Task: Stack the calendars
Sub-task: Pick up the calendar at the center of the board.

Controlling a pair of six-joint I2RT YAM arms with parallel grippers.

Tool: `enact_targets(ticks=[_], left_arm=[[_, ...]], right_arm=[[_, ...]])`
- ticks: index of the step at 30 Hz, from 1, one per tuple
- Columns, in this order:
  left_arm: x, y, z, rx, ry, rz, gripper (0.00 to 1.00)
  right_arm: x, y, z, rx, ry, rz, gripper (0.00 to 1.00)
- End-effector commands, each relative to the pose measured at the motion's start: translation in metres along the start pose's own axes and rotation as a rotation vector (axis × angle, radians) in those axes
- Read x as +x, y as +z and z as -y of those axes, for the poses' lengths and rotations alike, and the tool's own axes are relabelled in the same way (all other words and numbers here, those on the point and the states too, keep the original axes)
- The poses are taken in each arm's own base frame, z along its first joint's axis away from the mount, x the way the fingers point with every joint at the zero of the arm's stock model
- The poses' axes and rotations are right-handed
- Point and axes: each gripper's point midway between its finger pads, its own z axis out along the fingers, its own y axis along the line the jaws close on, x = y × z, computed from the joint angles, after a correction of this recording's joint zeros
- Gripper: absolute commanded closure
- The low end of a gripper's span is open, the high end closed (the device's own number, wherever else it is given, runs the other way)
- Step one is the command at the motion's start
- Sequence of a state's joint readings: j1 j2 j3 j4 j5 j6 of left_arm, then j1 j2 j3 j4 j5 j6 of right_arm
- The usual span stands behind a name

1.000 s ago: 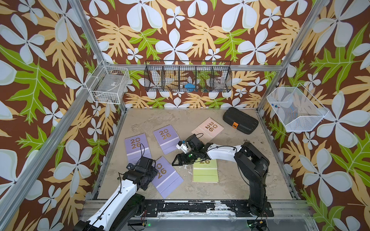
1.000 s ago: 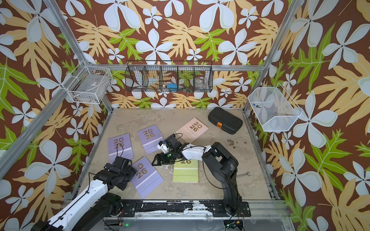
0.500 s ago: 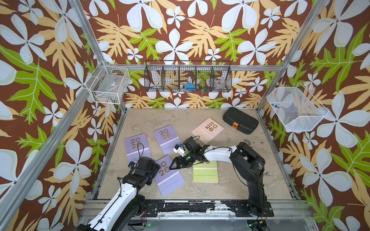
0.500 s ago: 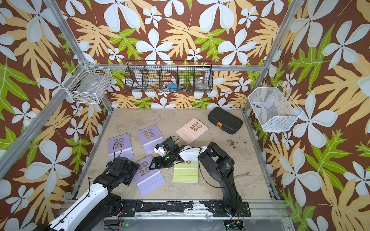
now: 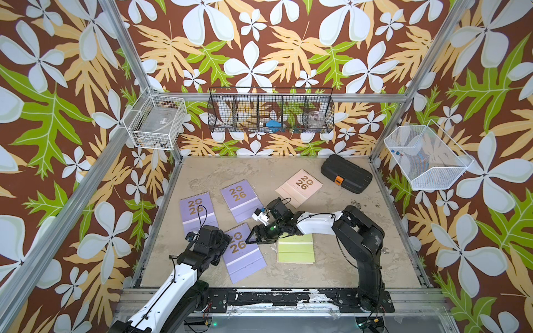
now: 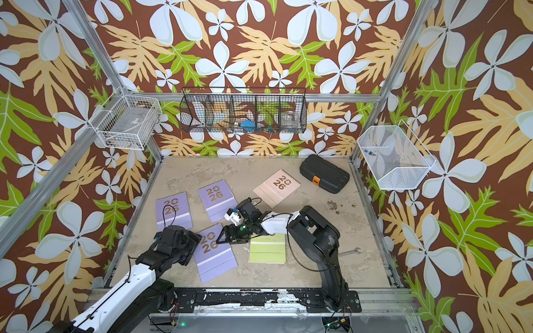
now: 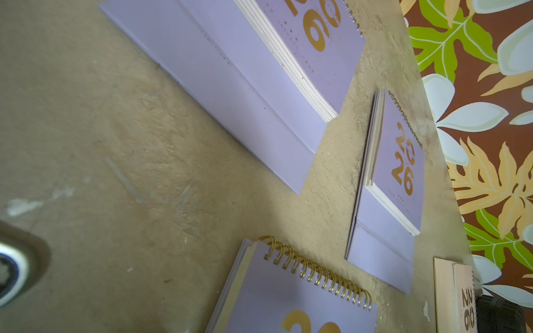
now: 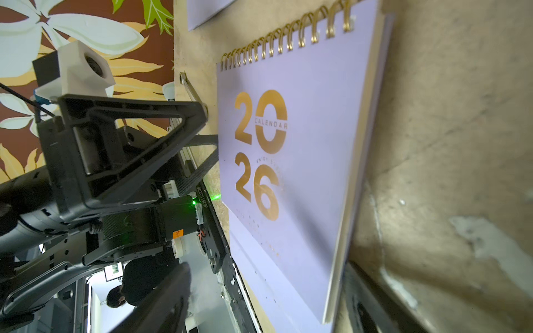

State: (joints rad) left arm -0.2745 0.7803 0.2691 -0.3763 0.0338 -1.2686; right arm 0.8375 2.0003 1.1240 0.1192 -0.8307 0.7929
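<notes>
Right gripper (image 5: 251, 240), jaws spread wide, sits at the spiral corner of the nearest lilac calendar (image 5: 245, 256), beside the green calendar (image 5: 295, 250); left gripper (image 5: 226, 243), jaws also apart, is at its opposite edge.

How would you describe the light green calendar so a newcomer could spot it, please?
On the sandy table, find the right arm. The light green calendar lies flat partly under its forearm, toward the table's middle; the other calendars are lilac or pink.
</notes>
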Motion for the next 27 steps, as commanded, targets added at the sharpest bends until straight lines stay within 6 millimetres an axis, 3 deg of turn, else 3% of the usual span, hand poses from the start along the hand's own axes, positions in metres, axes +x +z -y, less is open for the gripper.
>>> enact_targets(ticks=[1, 5, 12, 24, 27], left_arm=[[0.018, 0.000, -0.027, -0.103, -0.015, -0.095, 0.17], [0.018, 0.000, -0.027, -0.105, -0.010, -0.097, 0.17], [0.017, -0.002, -0.028, -0.106, -0.010, -0.092, 0.17], [0.016, -0.004, -0.017, -0.073, -0.009, -0.099, 0.17], [0.016, -0.005, -0.013, -0.065, -0.006, -0.103, 0.17]], right_arm=[[-0.013, -0.005, -0.039, -0.151, -0.072, 0.043, 0.22], [-0.017, -0.012, -0.047, -0.215, -0.049, 0.077, 0.25], [-0.019, -0.012, -0.043, -0.223, -0.014, 0.100, 0.33], [-0.028, -0.011, -0.029, -0.157, 0.010, 0.153, 0.58], [-0.027, -0.009, -0.027, -0.157, 0.011, 0.147, 0.68]])
